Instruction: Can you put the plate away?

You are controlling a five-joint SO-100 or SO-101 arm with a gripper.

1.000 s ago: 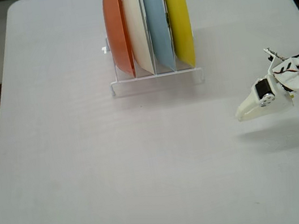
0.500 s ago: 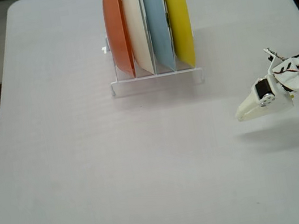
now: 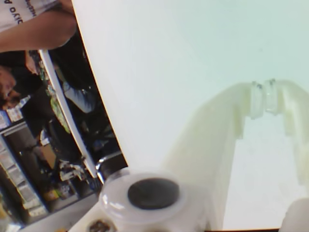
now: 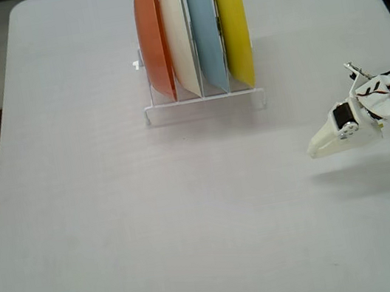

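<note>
The yellow plate (image 4: 233,23) stands on edge in the rightmost slot of the white dish rack (image 4: 205,105) at the back of the table in the fixed view. My gripper (image 4: 314,151) hovers low over the table to the right and in front of the rack, well apart from the plate, pointing left. In the wrist view the gripper (image 3: 264,99) has its fingertips pressed together over bare white table, holding nothing. The plate is out of the wrist view.
An orange plate (image 4: 152,37), a white plate (image 4: 177,33) and a light blue plate (image 4: 205,28) stand in the rack's other slots. The table's edge (image 3: 96,111) runs past the gripper in the wrist view, with people and clutter beyond.
</note>
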